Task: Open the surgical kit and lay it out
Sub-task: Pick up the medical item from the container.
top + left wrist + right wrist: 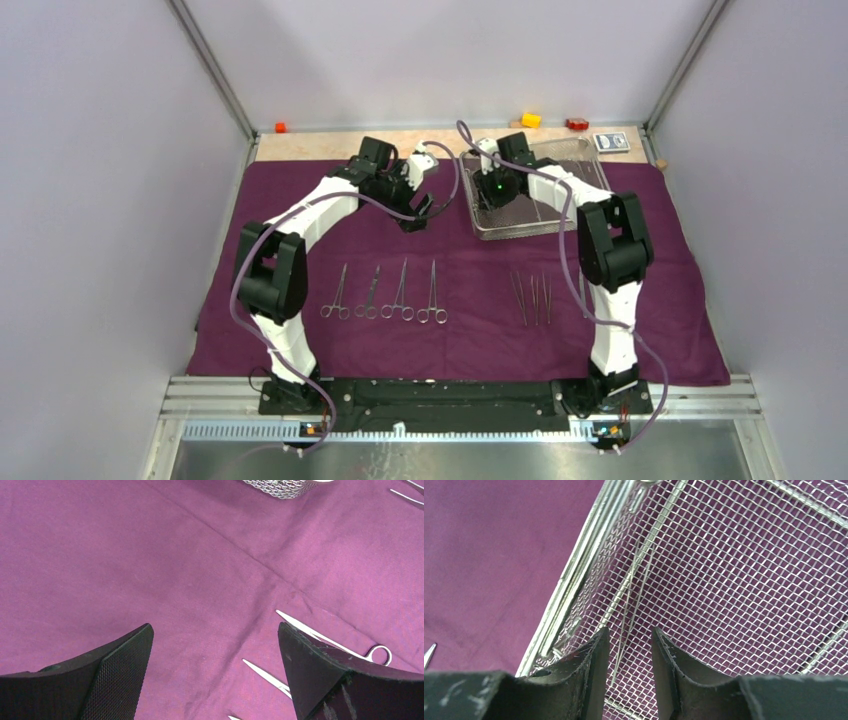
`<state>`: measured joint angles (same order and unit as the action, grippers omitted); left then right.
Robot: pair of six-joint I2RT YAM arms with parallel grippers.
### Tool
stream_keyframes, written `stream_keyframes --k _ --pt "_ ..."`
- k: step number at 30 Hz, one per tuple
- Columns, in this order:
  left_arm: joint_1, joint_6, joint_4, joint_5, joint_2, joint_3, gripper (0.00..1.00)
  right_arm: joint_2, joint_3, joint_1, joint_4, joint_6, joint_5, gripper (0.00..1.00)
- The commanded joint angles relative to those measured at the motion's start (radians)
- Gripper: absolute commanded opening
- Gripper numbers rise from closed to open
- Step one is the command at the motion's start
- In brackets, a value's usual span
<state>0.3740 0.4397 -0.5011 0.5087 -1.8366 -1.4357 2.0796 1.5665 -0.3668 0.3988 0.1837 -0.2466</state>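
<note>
The dark purple cloth wrap point(470, 340) lies spread flat over the table. The silver wire-mesh tray point(530, 233) stands on it at the back right. Several ring-handled clamps point(400, 292) lie in a row at the front left, and three tweezers point(535, 298) lie at the front right. My right gripper point(495, 190) is inside the tray, fingers a little apart point(629, 635), straddling a thin steel tweezers point(636, 590) lying on the mesh point(744, 570). My left gripper point(415, 212) is wide open and empty point(215, 632) above bare cloth point(150, 555); clamp tips point(305, 627) show by its right finger.
A yellow block point(530, 120), a red block point(577, 124) and a blue-white card packet point(611, 142) lie behind the tray; an orange block point(281, 127) sits at the back left. Metal frame posts and grey walls enclose the table. The tray corner point(280, 487) shows in the left wrist view.
</note>
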Motion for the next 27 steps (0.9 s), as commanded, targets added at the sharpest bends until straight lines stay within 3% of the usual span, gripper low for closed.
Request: stream_keyframes --k 1,19,27 --pt "-0.007 0.002 0.016 0.026 0.057 0.008 0.99 -0.018 0.039 -0.025 0.006 0.036 -0.004 0.36" --pt "-0.018 -0.001 0.015 0.041 0.056 0.012 0.99 0.092 0.091 -0.049 0.070 0.083 0.092 0.32" --pt "-0.021 -0.003 0.015 0.042 0.057 0.012 0.99 0.068 0.096 -0.047 0.064 0.069 0.101 0.20"
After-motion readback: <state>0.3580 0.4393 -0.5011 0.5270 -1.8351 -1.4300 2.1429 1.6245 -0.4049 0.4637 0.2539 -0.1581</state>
